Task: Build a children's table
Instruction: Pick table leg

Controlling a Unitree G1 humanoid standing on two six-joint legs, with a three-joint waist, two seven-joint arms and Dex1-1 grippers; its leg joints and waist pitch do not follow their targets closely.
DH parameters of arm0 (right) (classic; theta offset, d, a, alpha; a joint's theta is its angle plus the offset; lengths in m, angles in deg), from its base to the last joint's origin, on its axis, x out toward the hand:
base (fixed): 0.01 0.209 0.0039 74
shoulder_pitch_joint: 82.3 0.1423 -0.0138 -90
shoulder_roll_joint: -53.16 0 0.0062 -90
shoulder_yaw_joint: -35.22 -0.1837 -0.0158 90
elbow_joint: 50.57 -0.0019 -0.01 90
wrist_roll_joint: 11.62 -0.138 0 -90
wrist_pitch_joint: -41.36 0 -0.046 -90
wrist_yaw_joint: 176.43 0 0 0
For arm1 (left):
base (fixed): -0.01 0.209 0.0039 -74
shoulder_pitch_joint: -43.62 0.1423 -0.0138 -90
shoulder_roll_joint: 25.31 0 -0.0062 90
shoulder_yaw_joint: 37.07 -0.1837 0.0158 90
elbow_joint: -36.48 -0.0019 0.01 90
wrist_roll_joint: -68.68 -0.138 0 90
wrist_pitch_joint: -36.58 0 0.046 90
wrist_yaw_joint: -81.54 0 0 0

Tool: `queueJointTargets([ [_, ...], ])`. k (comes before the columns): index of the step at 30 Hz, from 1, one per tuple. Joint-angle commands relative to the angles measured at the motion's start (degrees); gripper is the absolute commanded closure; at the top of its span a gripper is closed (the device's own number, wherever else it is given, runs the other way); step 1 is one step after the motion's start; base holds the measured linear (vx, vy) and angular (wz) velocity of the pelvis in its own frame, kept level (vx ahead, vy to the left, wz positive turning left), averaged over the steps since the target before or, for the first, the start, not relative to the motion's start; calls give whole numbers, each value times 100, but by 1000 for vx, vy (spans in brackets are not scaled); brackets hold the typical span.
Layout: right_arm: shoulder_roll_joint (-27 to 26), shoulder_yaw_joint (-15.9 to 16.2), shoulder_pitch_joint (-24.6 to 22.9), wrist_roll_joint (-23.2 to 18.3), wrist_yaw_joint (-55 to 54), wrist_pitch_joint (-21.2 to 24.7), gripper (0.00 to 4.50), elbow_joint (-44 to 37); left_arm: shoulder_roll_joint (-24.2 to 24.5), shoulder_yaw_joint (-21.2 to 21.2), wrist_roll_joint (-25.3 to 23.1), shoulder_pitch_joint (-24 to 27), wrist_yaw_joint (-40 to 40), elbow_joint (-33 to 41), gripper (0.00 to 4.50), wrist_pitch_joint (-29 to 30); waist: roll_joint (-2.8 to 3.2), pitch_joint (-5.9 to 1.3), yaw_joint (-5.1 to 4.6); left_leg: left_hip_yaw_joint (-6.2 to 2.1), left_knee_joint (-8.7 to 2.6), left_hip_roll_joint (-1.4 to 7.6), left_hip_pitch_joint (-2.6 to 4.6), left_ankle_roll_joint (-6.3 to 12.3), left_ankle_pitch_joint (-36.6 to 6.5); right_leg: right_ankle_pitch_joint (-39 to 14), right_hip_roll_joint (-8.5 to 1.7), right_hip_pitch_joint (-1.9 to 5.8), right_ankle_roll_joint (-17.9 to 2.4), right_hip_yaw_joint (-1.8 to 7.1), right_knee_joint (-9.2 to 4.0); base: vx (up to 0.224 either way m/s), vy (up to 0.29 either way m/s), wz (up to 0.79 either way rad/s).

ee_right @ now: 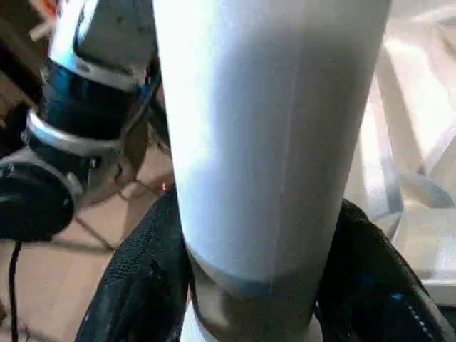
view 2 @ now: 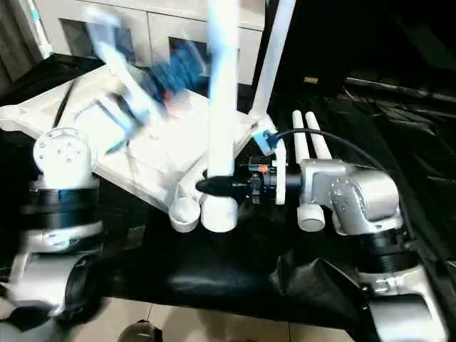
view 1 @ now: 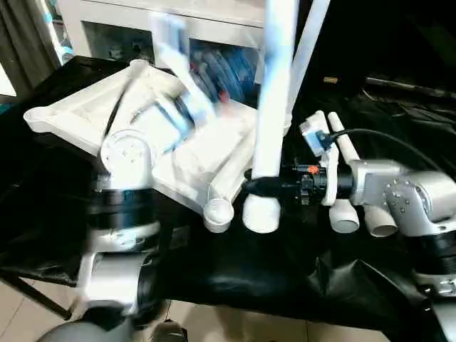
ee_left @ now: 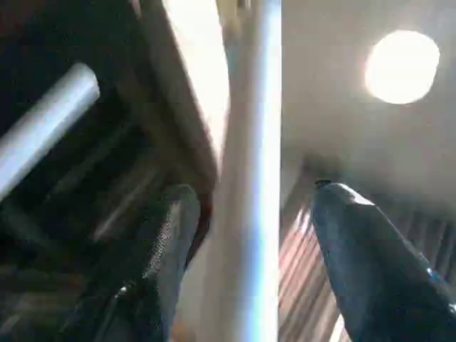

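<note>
The white tabletop (view 1: 80, 108) lies underside up and tilted on the black-covered table. My right gripper (view 1: 258, 187) is shut on a white leg (view 1: 271, 107), holding it upright. The leg's lower end hangs just beside the near corner socket (view 1: 219, 212). A second leg (view 1: 311, 39) stands slanted at the tabletop's right corner. Two more legs (view 1: 345, 187) lie on the cloth behind my right wrist. My left arm is raised over the tabletop and blurred. The left gripper (ee_left: 253, 194) is open, and a white leg (ee_left: 251, 107) shows between its fingers.
A white glass-door cabinet (view 1: 142, 18) stands right behind the table. The black cloth (view 1: 235, 271) hangs over the front edge, with tiled floor (view 1: 214, 320) below. A black cable (view 1: 385, 139) arcs over my right forearm.
</note>
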Motion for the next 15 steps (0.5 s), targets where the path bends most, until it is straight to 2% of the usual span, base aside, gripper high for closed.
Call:
queueJointTargets([
  [1,-43,-326,-109,-202,-177,13,259,-237,-34,285,313,53,181,-74,152,-87,21,-538,14,-33,-329,126,71,-37,-791,-1188,-445,364,-809,246,-451,0,0,0],
  [2,-77,-398,-166,-216,-249,-5,259,-272,22,274,266,138,130,-40,152,-83,52,-543,16,-48,-337,133,77,-46,-783,-1189,-445,356,-787,243,-437,0,0,0],
  [3,-77,-398,-166,-216,-249,-5,259,-272,22,274,266,138,130,-40,152,-83,41,-542,3,-42,-340,133,75,-45,-784,-1200,-437,352,-758,244,-448,0,0,0],
  [4,-194,-646,-310,-211,-546,-103,260,-318,388,-153,-461,386,-72,67,152,-184,71,-543,12,-58,-358,149,92,-66,-811,-1270,-448,337,-684,246,-462,0,0,0],
  [5,-223,-746,-402,-90,-754,-252,260,-305,899,-954,-1553,569,-266,77,152,-654,58,-535,0,-78,-400,166,108,-59,-852,-1458,-441,312,-474,243,-507,0,0,0],
  [6,-226,-753,-411,-75,-777,-269,260,-298,949,-1030,-1647,585,-293,70,152,-705,58,-535,0,-78,-400,166,108,-59,-852,-1458,-441,312,-474,243,-507,0,0,0],
  [7,-277,-864,-543,170,-1142,-528,260,-192,1745,-2228,-3112,825,-737,-60,152,-1545,85,-535,10,-100,-443,184,146,-124,-939,-1813,-431,271,41,270,-511,0,0,0],
  [8,-277,-864,-543,170,-1142,-528,260,-192,1745,-2228,-3112,825,-737,-60,152,-1545,94,-535,-2,-92,-452,187,160,-187,-951,-1850,-442,260,98,276,-509,0,0,0],
  [9,-281,-867,-686,396,-1384,-717,260,-107,2190,-2699,-3544,945,-1140,-230,152,-1924,96,-535,-11,-90,-456,174,147,-274,-911,-1823,-457,278,74,272,-521,0,0,0],
  [10,-313,-892,-757,534,-1587,-843,260,-30,2431,-2902,-3681,1017,-1454,-298,152,-2099,120,-541,-6,-76,-449,178,165,-316,-925,-1797,-461,259,22,275,-511,0,0,0],
  [11,-313,-892,-757,534,-1587,-843,260,-30,2431,-2902,-3681,1017,-1454,-298,152,-2099,142,-537,-25,-65,-452,174,176,-385,-981,-1722,-457,242,-133,271,-489,0,0,0],
  [12,-359,-934,-869,772,-1896,-1099,260,61,2842,-3307,-4009,1130,-1951,-390,152,-2404,159,-544,-27,-60,-443,182,179,-431,-1039,-1536,-464,250,-354,265,-461,0,0,0],
  [13,-380,-987,-925,900,-2061,-1262,260,107,3104,-3587,-4247,1176,-2272,-431,152,-2585,138,-536,-57,-66,-458,172,141,-451,-1060,-1442,-466,270,-448,264,-430,0,0,0],
  [14,-364,-1007,-975,1018,-2164,-1392,260,130,3305,-3811,-4415,1199,-2542,-461,152,-2687,158,-537,-44,-60,-458,177,175,-459,-1107,-1442,-481,244,-496,269,-450,0,0,0],
  [15,-364,-1007,-975,1018,-2164,-1392,260,130,3305,-3811,-4415,1199,-2542,-461,152,-2687,153,-533,-68,-59,-459,173,162,-465,-1117,-1416,-473,254,-516,274,-427,0,0,0],
])
